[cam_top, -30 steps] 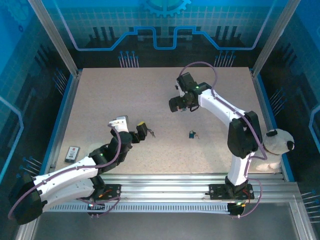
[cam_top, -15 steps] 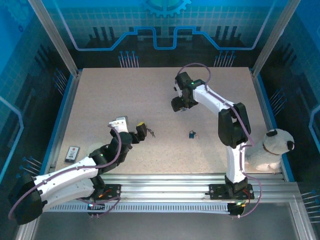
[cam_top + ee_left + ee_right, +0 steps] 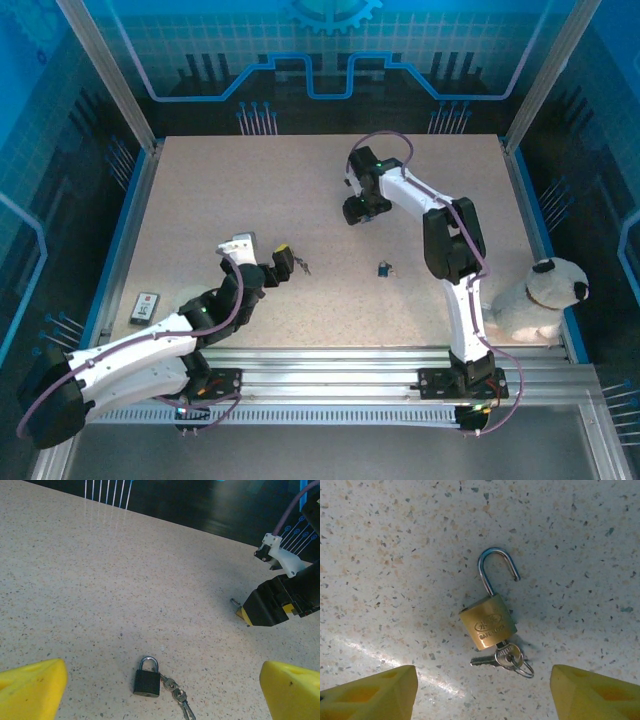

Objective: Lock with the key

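Observation:
A brass padlock (image 3: pixel 487 622) lies flat on the speckled table with its shackle (image 3: pixel 495 565) swung open. A key (image 3: pixel 509 655) is stuck in its base, and a second key hangs from the ring. My right gripper (image 3: pixel 480 695) hovers straight above it, open, with a yellow fingertip on either side and nothing held. From above, the right gripper (image 3: pixel 358 210) sits at the table's middle back. My left gripper (image 3: pixel 285 262) is held up and open, facing a black padlock (image 3: pixel 147 680) with its own keys (image 3: pixel 177 696).
The black padlock (image 3: pixel 384 268) lies between the two grippers. A plush dog (image 3: pixel 545 295) sits at the right edge and a small white device (image 3: pixel 145 307) at the left edge. The right gripper (image 3: pixel 265 607) is in the left wrist view's upper right.
The right arm has folded its elbow in over the table. Its gripper has come down over the brass padlock and its jaws have narrowed. The left arm has not moved.

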{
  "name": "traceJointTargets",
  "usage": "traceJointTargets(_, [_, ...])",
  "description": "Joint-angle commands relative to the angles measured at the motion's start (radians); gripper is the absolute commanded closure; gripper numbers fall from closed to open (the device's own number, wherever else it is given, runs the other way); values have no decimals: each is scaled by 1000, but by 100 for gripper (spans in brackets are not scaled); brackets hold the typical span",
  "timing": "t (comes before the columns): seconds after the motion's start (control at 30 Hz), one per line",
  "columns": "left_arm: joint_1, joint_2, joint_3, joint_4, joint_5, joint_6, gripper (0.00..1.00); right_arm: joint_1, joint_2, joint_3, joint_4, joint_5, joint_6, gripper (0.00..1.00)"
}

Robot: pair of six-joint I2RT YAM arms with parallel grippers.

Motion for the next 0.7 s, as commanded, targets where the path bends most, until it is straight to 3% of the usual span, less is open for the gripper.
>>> traceJointTargets(0.0, [-2,3,-10,31,-29,12,1,-15,24,36,-17,-27,-32,31])
traceJointTargets(0.67, [-2,9,-10,32,-33,14,1,-35,125,140,-44,-72,-65,40])
